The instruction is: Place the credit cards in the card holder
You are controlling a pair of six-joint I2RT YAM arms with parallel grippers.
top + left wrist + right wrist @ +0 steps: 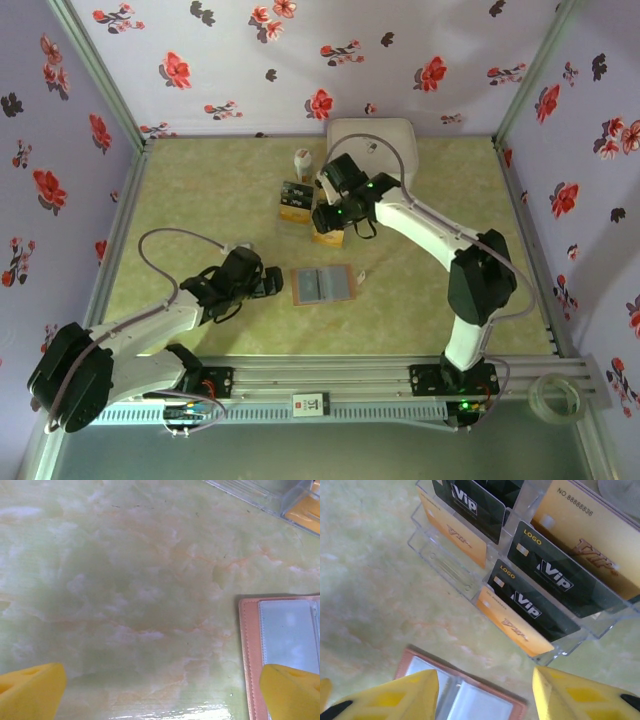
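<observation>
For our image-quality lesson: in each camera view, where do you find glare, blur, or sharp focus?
Left wrist view: a glare streak on the table near the bottom edge. Right wrist view: print on the credit cards is crisp, the right end effector blurred. Top external view: evenly lit.

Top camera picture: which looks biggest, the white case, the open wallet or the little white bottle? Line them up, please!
1. The white case, even with part of it covered.
2. The wallet, lying open.
3. The white bottle, by far the smallest.
</observation>
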